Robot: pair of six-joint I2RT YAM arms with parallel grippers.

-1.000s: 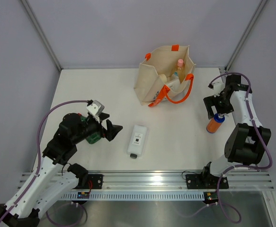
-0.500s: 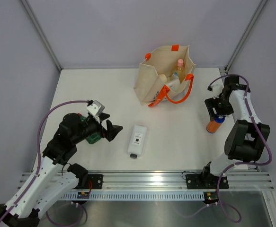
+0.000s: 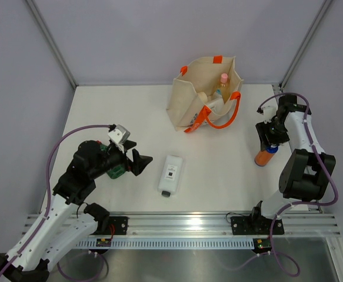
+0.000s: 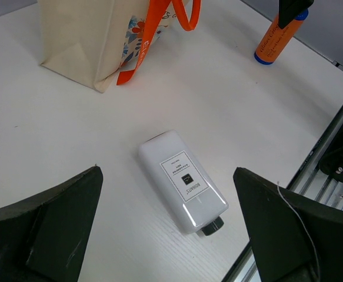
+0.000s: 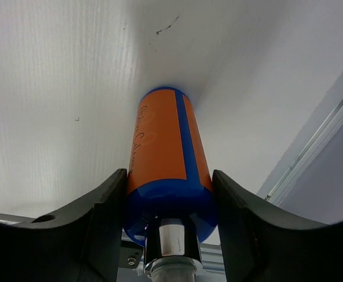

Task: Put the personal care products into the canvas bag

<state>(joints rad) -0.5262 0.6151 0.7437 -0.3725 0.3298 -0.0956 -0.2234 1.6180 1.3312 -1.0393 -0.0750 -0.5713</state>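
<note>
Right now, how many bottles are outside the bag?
3. A white bottle lies mid-table; an orange bottle stands in the right gripper; a green bottle sits partly hidden under the left arm. Others may be hidden.

The canvas bag (image 3: 189, 103) stands at the far middle of the table (image 3: 100, 111), with several bottles (image 3: 217, 97) inside it. Before the bag, nearer, the lying bottle (image 3: 170, 174) rests flat. The left gripper (image 3: 137, 154) is just left of it. Far right, the standing bottle (image 3: 265, 156) is between the fingers of the right gripper (image 3: 269, 143).
</note>
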